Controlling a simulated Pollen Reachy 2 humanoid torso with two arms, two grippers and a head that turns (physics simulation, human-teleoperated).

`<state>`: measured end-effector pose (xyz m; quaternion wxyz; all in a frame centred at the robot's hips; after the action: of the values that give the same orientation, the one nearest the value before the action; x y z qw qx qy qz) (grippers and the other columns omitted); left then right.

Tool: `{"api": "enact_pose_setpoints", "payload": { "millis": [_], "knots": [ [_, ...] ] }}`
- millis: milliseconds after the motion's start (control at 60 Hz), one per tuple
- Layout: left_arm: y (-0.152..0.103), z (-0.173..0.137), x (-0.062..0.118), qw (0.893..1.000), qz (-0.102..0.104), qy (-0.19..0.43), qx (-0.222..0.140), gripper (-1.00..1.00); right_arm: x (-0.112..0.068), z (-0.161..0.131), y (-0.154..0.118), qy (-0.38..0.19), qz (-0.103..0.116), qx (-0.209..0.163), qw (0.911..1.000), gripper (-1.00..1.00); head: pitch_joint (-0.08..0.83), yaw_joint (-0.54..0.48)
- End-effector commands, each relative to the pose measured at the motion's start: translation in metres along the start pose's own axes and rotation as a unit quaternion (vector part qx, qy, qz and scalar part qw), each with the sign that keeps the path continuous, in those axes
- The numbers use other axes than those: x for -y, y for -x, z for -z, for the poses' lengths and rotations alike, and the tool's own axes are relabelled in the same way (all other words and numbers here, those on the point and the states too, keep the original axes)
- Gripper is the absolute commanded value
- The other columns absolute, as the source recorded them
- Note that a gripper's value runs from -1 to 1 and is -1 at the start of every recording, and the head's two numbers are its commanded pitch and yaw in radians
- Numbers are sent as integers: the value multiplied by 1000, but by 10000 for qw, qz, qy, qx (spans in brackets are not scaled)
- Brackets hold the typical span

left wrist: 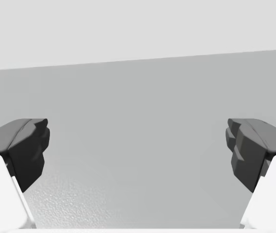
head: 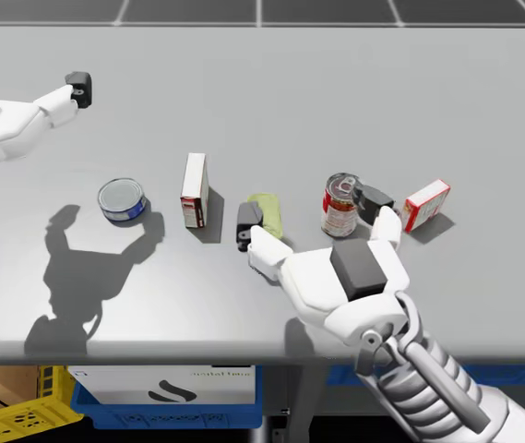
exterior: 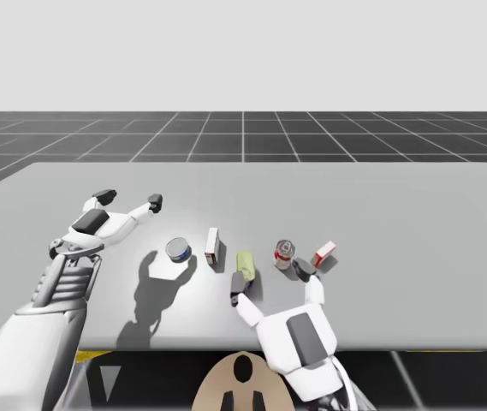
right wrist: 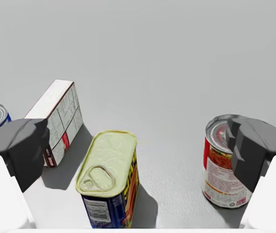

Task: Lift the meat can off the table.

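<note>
Meat can [right wrist: 109,179]: rectangular, blue-sided, with a pale yellow pull-tab lid; stood upright near the near edge of the table [exterior: 397,197], about midway along it.
Right gripper [right wrist: 138,150]: spread wide, nothing gripped. The meat can is straddled by its fingers, with a gap seen on each side in the right wrist view (no contact is shown).
Red round can [right wrist: 220,170]: upright, just beside the meat can toward the table's right edge. It is partly covered by one finger, so contact cannot be judged.
White box [right wrist: 60,116]: upright, on the meat can's other side, beyond the opposite finger.
Blue round can [exterior: 178,250]: placed next in the row, toward the table's left edge.
Red-and-white box [exterior: 323,253]: placed at the row's right end, beside the red round can.
Left gripper [exterior: 129,200]: spread wide, nothing held. It is hung over bare table near the left edge, well apart from the row.
</note>
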<state>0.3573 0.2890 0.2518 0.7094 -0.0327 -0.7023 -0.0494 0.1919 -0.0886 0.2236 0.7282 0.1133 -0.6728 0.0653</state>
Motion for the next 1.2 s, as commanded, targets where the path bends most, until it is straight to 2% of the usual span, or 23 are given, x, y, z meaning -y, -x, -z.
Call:
{"api": "enact_pose_setpoints", "payload": {
  "millis": [17, 117, 300, 500, 550, 700, 1017, 1050, 1067, 1083, 1100, 1200],
  "knots": [
    [0, 1, -1, 10000, -7, -12, -4, -1000, -38, 5, 7, -228, 905, -213, 9954, -1000, 720, -6],
    [0, 1, -1, 10000, -12, -15, 2, -1000, -46, 10, 15, -342, 994, -437, 9935, -1000, 719, -3],
    [0, 2, -2, 10000, -10, -26, 3, -1000, -59, 24, 24, -423, 943, -683, 9923, -1000, 716, 1],
    [0, 2, -2, 10000, -16, -34, -17, -1000, -64, 48, 36, -306, 1011, -1091, 9884, -1000, 712, 5],
    [0, 3, -1, 10000, -10, -33, -23, -1000, -66, 53, 40, -275, 968, -1157, 9882, -1000, 711, 5],
    [0, 3, -2, 10000, -15, -25, -28, -1000, -70, 68, 49, -213, 842, -1266, 9881, -1000, 709, 7],
    [0, 2, -1, 10000, -16, -28, -21, -1000, -74, 72, 54, -482, 849, -1354, 9860, -1000, 710, 9],
    [0, 2, -1, 10000, -15, -27, -24, -1000, -75, 71, 54, -502, 819, -1270, 9872, -743, 710, 8],
    [0, 2, -1, 10000, -15, -26, -25, -1000, -75, 71, 54, -465, 814, -1242, 9878, -219, 710, 8],
    [0, 2, -1, 10000, -16, -25, -26, -1000, -75, 70, 54, -446, 829, -1227, 9880, 179, 710, 8],
    [0, 2, -1, 10000, -15, -24, -27, -1000, -75, 70, 54, -487, 830, -1243, 9876, 1000, 710, 7],
    [0, 2, 0, 10000, -5, -24, -27, -1000, -75, 69, 54, -502, 869, -1292, 9865, 1000, 708, 6]
  ]
}}
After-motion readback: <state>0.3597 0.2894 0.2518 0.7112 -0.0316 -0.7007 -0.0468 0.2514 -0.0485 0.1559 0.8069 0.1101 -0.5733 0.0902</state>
